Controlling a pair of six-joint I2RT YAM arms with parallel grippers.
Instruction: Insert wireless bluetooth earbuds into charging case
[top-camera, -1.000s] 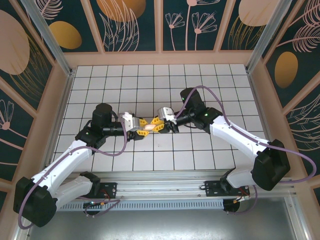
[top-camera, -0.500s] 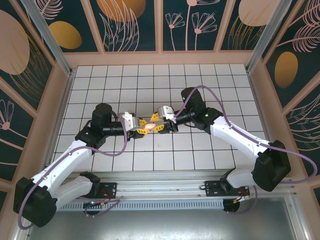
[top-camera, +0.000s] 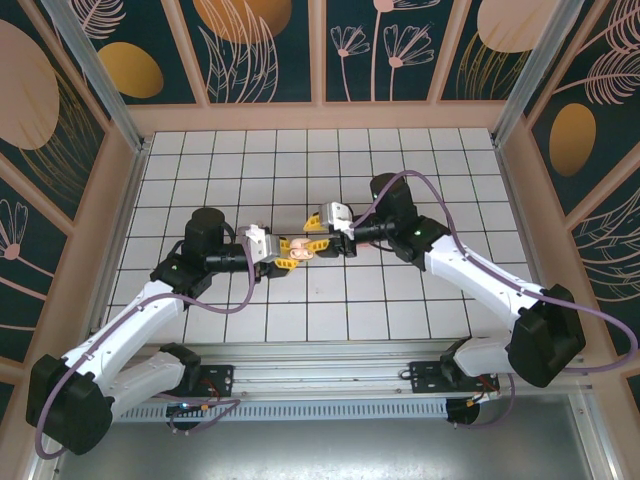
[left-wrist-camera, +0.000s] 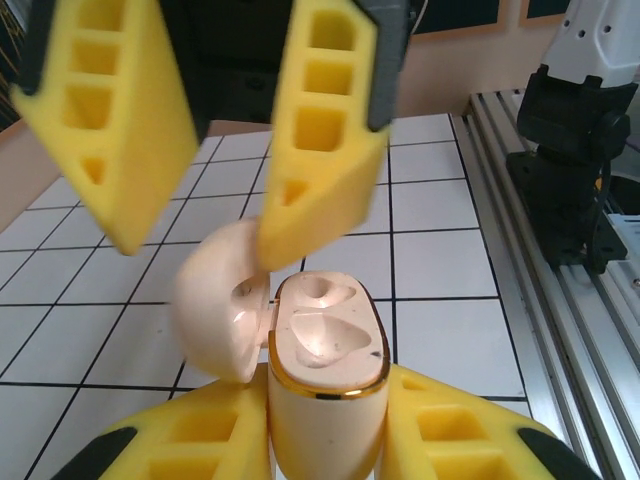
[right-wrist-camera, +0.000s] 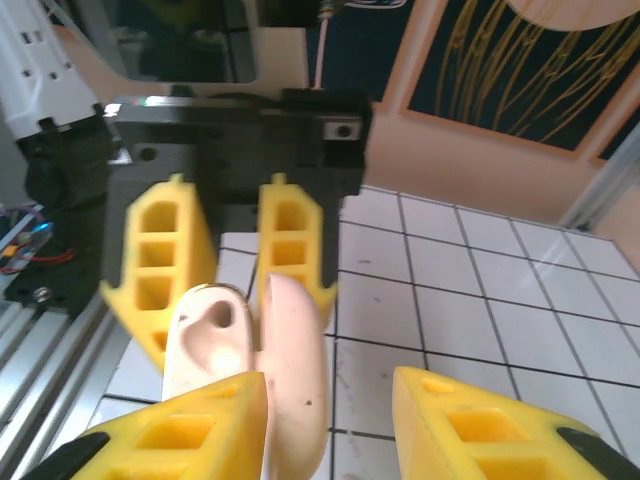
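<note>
Left gripper (left-wrist-camera: 322, 425) clamps open beige charging case (left-wrist-camera: 325, 345), sockets apparently empty; right gripper (right-wrist-camera: 330, 400) jaws parted beside lid (left-wrist-camera: 213, 300): hold case upright, lid clear, for loading.

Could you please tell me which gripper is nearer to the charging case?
Left. The left gripper is clamped on the body of the case; the right gripper is open just beyond it, one finger by the open lid.

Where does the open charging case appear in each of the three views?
Top external: the charging case sits just left of the picture's centre, mid-table.
Left wrist: bottom centre, lid hinged open to the left.
Right wrist: lower left of centre.
Shared landmark: the white tiled table with dark grid lines.
</note>
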